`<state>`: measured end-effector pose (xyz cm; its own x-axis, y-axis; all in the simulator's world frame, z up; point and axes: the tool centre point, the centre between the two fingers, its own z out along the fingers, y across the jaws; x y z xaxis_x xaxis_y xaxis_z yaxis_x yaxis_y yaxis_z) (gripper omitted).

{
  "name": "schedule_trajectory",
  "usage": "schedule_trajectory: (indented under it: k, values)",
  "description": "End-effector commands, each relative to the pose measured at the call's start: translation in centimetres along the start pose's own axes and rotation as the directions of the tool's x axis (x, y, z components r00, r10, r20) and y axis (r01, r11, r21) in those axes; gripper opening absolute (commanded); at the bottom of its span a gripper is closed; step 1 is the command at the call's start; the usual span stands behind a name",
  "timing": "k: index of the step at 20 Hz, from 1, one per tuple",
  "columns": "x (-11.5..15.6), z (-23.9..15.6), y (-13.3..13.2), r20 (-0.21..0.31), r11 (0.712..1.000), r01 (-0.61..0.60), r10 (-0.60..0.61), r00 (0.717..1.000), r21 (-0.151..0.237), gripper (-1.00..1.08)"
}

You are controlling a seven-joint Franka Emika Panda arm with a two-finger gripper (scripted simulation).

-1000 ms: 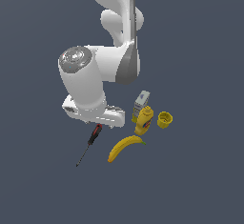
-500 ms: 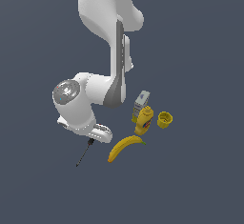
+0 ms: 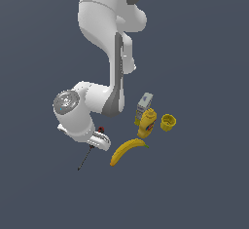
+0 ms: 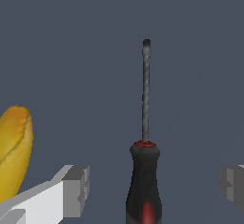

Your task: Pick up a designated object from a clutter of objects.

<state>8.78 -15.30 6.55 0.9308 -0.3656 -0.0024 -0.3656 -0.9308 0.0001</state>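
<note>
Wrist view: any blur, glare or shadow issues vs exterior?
Wrist view: sharp, flat lighting, no cast shadows or glare; screwdriver sits between the open jaws, the banana is cropped at the edge. Exterior view: evenly lit and shadowless too, but the arm hides most of the screwdriver's handle.

You will find no readable text, number, brand or sign in either view. The mustard bottle [image 3: 147, 122] carries a reddish patch on its front, too small and blurred to read as a label. The grey-white box [image 3: 144, 102] shows darker markings on its face, but no letters can be made out there.
</note>
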Motion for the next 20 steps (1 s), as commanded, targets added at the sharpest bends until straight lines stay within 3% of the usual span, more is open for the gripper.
schedule_trajectory:
  k: [1,18,19,20]
  values:
    - [0.0,0.0,0.0,-0.001,1.000,0.000,0.000,1.000,0.000,1.00]
    - [0.1,5.1,0.0,-0.002,1.000,-0.001,0.001,1.000,0.000,1.00]
    - [0.1,5.1,0.0,-0.002,1.000,-0.001,0.001,1.000,0.000,-1.00]
    - [0.1,5.1,0.0,-0.002,1.000,-0.001,0.001,1.000,0.000,-1.00]
